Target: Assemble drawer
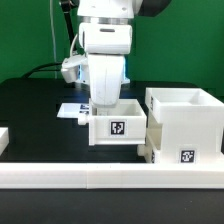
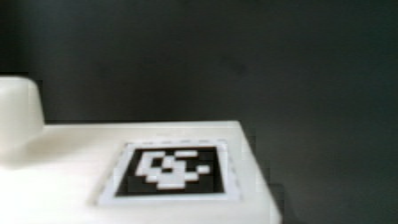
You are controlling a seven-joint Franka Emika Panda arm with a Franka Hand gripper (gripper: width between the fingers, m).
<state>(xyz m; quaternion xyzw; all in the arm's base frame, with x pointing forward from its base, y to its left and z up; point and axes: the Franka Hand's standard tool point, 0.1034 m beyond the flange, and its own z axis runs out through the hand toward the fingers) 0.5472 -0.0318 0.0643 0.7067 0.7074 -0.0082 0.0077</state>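
The drawer casing sits on a black table (image 1: pixel 30 110), close to its near edge. A small shallow tray (image 1: pixel 118 125) with a black-and-white square tag on its front wall hangs from the gripper at the centre of the exterior view, and the large cube-like casing (image 1: pixel 185 125) stands just beside it on the exterior view's right, appearing to touch it; the casing is open at the top and carries a tag low on its front face. A further small white part lies in front of the casing's lower corner, too small to identify. The arm's wrist (image 1: pixel 104 60) hangs vertically, directly over the tray's left wall, and the gripper (image 1: pixel 105 100) reaches down into the tray opening. The fingertips are hidden by the gripper body and the tray wall, so the finger spacing cannot be determined, but the gripper is holding the tray. The wrist view is blurred: it shows a white surface with a tag (image 2: pixel 173 170), a rounded white form at one edge, and dark background. The marker board (image 1: pixel 72 110) lies flat behind the tray, partly covered by the tray. A long low white rail (image 1: pixel 110 178) runs across the table's front edge, cut off at both sides. A green wall (image 1: pixel 190 50) backs the scene.
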